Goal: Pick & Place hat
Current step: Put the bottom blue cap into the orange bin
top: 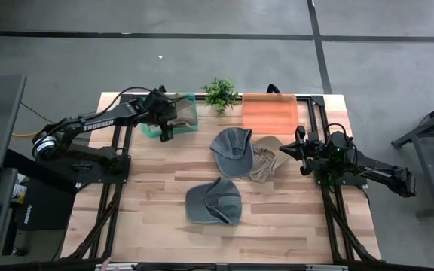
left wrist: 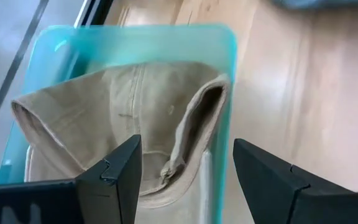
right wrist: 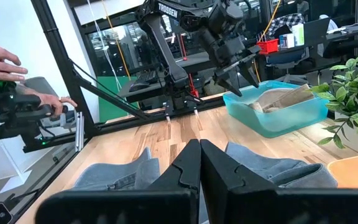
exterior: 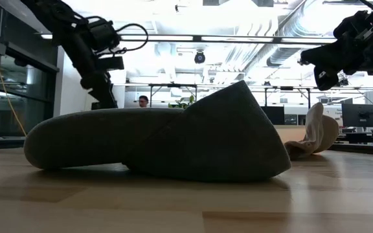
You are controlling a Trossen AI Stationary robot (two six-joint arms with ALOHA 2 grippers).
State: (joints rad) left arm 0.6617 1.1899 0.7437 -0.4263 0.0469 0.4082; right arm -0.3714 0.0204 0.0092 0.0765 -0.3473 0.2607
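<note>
Even, soft overhead light fills the high view, and the pale wooden bench [top: 277, 218] shows only faint shadows under the arms. In the low view, bright ceiling strip lights [exterior: 238, 40] blow out the upper middle of the frame, leaving the big grey fabric hat [exterior: 167, 139] in the foreground dark and backlit, with sheen on the bench. The left wrist view is soft, its translucent teal plastic bin [left wrist: 135, 43] slightly blurred.

Overhead straight down, low level across the table [top: 157, 226] (wrist views close), all but the low one sharing the teal bin [right wrist: 278, 112].
</note>
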